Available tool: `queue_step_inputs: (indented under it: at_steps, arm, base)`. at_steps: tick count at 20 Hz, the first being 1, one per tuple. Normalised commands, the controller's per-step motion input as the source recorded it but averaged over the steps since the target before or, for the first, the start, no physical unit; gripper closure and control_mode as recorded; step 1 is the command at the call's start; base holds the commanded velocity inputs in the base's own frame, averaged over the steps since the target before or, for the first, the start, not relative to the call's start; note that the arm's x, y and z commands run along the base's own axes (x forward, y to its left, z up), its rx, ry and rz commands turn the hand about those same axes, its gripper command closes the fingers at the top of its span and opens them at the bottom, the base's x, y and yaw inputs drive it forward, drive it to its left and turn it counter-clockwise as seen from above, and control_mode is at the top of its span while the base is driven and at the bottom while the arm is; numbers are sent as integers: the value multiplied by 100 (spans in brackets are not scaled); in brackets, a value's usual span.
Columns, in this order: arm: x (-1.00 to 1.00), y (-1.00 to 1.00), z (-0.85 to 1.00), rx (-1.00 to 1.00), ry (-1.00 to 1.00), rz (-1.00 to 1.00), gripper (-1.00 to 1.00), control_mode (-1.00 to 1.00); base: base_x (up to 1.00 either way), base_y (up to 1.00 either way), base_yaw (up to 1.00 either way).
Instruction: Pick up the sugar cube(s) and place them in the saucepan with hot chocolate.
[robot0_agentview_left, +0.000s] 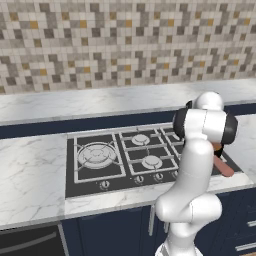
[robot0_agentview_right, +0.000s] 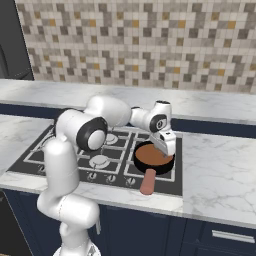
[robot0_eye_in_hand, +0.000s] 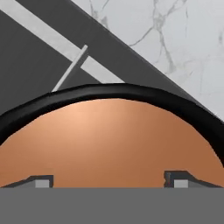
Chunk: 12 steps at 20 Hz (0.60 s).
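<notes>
In the right base view the saucepan (robot0_agentview_right: 154, 157) sat at centre frame on the stove (robot0_agentview_right: 35, 150), at its right end. Its reddish-pink handle (robot0_agentview_right: 148, 182) ran along a near-far axis, pointing toward the camera and the counter's front edge. Above the pan's far right rim hung the gripper (robot0_agentview_right: 166, 146). In the hand view the two fingertips (robot0_eye_in_hand: 177, 179) stood wide apart over the brown liquid, nothing between them. The sugar cubes could not be made out. In the left base view the arm (robot0_agentview_left: 197, 165) hid most of the pan.
</notes>
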Motion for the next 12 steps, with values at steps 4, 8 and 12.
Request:
queue_step_inputs:
  at_steps: [4,8,12]
  arm:
    - [-54,2,34,0,0,-3,-100,-100]
    - [-55,17,70,0,0,0,-100,-100]
    - [-52,31,76,0,-11,0,-100,-100]
  base:
    - [0,0,0]
    - [0,0,0]
    - [0,0,0]
